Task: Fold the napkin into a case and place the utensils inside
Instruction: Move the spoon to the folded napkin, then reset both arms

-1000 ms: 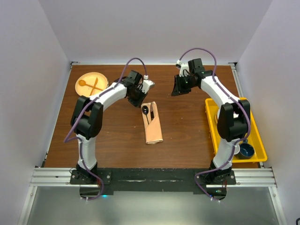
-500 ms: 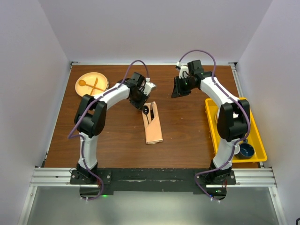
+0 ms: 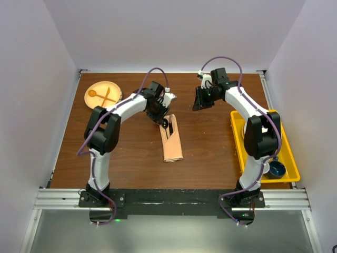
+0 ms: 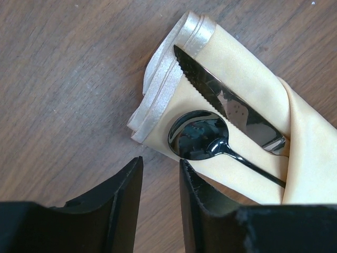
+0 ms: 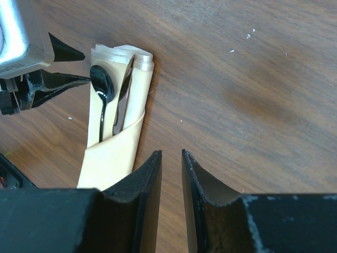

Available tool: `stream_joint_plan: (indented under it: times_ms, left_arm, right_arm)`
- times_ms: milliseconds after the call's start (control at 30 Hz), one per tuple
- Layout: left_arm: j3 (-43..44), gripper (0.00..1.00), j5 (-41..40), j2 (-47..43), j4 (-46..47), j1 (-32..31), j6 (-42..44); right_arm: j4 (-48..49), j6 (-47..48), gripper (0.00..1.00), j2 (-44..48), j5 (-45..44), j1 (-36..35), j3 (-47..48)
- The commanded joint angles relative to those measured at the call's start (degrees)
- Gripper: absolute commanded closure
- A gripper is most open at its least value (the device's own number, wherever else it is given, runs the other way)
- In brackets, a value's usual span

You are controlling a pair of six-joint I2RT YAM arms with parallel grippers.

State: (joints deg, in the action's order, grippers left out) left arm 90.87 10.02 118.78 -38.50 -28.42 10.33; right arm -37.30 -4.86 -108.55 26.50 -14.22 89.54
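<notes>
The peach-orange napkin lies folded as a narrow case (image 3: 171, 141) mid-table, its pocket mouth facing the far side. The utensils, a dark spoon (image 4: 199, 136) and a dark serrated knife (image 4: 226, 100), sit tucked in the case (image 4: 247, 74) with their heads sticking out. My left gripper (image 4: 160, 163) hovers low at the case's far-left corner, just beside the spoon bowl. It is open, with only bare wood between its fingers. My right gripper (image 5: 171, 154) hangs above the table to the right of the case (image 5: 113, 153), its jaws slightly parted and holding nothing.
A round wooden plate (image 3: 95, 87) with a pale wooden spoon and fork sits at the back left. A yellow tray (image 3: 288, 158) lies along the right edge, with a blue bowl (image 3: 277, 169) at its near end. The right arm crosses above the tray.
My left gripper has edged toward the case's far end and its jaws have spread apart. The right arm has barely shifted. The case and utensils lie as before.
</notes>
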Motion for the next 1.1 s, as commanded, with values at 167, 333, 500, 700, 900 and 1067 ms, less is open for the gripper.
stream_joint_plan:
  times_ms: [167,333,500,700,900,1067]
  left_arm:
    - [3.8,0.37,3.2,-15.0,3.4,5.0,7.7]
    - [13.3,0.00,10.6,-16.7,3.3,10.9,5.0]
    - [14.6,0.00,11.7,-20.0,6.9,14.0,0.6]
    - [6.6,0.00,14.9,-27.5,6.7,17.7,-2.2]
    - [-8.2,0.00,20.9,-35.7,4.9,23.1,-4.1]
    - [-23.6,0.00,20.5,-43.4,6.8,23.2,-4.4]
  right_arm:
    - [1.7,3.3,0.64,4.7,2.7,0.6,6.6]
    - [6.1,4.1,0.44,6.2,3.7,0.6,12.8]
    - [6.5,4.5,0.02,8.3,3.0,0.7,15.4]
    - [5.3,6.5,0.02,17.9,-0.6,0.7,3.5]
    - [4.6,6.6,0.02,31.5,-12.1,1.3,-15.6]
    - [2.8,13.5,0.02,38.2,-9.8,1.4,-25.4]
